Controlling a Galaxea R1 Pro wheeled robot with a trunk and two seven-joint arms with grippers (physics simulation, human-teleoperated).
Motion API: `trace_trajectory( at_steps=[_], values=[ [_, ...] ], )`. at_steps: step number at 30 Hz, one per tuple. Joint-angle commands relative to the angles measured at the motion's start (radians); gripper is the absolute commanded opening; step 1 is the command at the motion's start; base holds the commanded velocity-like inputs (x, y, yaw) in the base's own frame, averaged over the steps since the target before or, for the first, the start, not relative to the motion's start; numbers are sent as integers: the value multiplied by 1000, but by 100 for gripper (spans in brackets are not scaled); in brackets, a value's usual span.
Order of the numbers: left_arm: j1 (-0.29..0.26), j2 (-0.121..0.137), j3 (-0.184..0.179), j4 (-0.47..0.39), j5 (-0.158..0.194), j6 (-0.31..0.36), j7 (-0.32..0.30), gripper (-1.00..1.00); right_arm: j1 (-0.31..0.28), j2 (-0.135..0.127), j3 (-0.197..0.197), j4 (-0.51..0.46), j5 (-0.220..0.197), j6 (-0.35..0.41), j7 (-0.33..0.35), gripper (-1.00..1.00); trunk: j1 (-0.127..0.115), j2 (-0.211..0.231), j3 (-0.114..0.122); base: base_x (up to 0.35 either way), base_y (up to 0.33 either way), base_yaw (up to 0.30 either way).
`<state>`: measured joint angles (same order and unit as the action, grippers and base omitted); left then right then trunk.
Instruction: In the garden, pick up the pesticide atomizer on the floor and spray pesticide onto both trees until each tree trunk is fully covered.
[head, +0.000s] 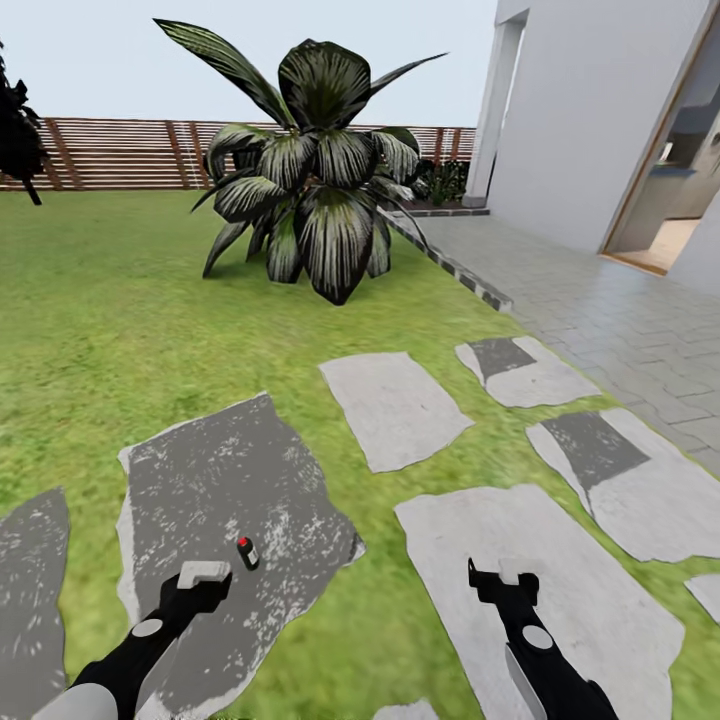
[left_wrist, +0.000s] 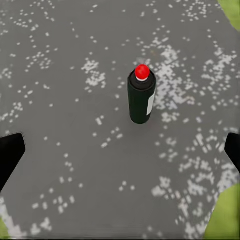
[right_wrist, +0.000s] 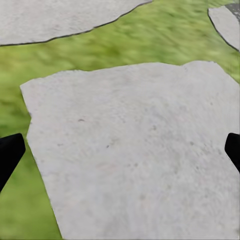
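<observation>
The pesticide atomizer (head: 247, 551) is a small dark bottle with a red cap and a pale label. It stands upright on a dark speckled stepping stone (head: 230, 480) set in the grass. My left gripper (head: 205, 578) hovers just short of it, open, and in the left wrist view the atomizer (left_wrist: 141, 97) lies ahead of the wide-apart fingertips (left_wrist: 10, 152). My right gripper (head: 500, 578) is open over a pale stepping stone (right_wrist: 135, 145), with nothing between its fingers. The tree trunks are out of view.
A big broad-leaved plant (head: 315, 160) grows mid-lawn, with a slatted wooden fence (head: 130, 152) behind it. Dark foliage (head: 15, 130) shows at the left edge. Right of the lawn lie a paved path (head: 600, 300), a white house wall (head: 590, 110) and a doorway (head: 670, 190). More stepping stones (head: 395, 405) lie ahead.
</observation>
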<state>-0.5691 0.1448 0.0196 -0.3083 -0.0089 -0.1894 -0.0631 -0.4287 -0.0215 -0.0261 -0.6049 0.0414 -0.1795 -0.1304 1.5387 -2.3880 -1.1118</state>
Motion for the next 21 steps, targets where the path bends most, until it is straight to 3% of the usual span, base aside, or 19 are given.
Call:
trace_trajectory(
  at_steps=[1, 12, 21],
  values=[
    [0, 0, 0, 0, 0, 0, 1, 100, 0, 0, 0, 0, 0, 0, 0, 100, 0, 0, 0, 101, -236, 274],
    [0, -1, 3, -2, 10, -1, 3, 100, 0, 0, 0, 0, 0, 0, 0, 100, 0, 0, 0, 190, -219, 264],
    [0, -1, 2, -2, 9, -1, 3, 100, 0, 0, 0, 0, 0, 0, 0, 100, 0, 0, 0, 29, -269, 58]
  ],
)
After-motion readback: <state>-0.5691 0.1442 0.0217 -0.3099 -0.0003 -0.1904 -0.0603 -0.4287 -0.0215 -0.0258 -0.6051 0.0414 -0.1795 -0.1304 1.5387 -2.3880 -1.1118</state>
